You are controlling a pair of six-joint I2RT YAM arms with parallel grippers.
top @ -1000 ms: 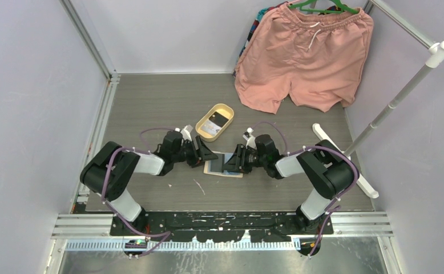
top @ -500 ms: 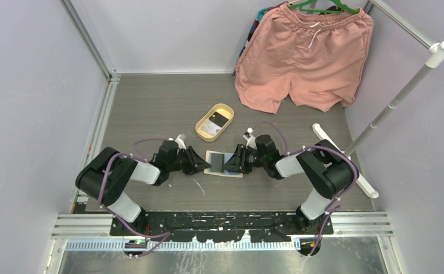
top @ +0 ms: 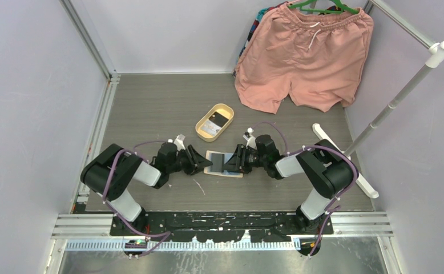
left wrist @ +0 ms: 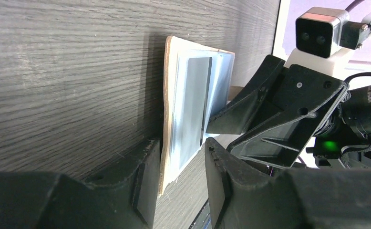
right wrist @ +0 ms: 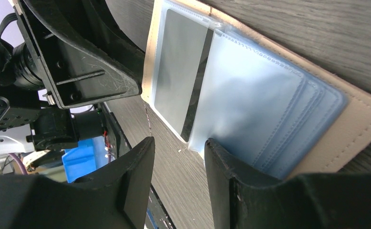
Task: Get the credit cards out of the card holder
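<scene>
The beige card holder lies open on the table between my two grippers. Its pale blue-grey pockets face up, and a grey card with a dark stripe sits in the clear pocket on the left half. My left gripper is open, and the holder's left edge stands between its jaws, close to one finger. My right gripper is open over the right half, with one finger over a corner of the blue pockets. A dark card with a white part lies in the oval tray.
The oval cream-yellow tray stands just behind the holder. Pink shorts hang at the back right. A white pole with its foot runs along the right side. Metal frame rails border the left side.
My left gripper has moved slightly toward me and closed partway at the holder's left edge. The right arm and the holder have stayed still.
</scene>
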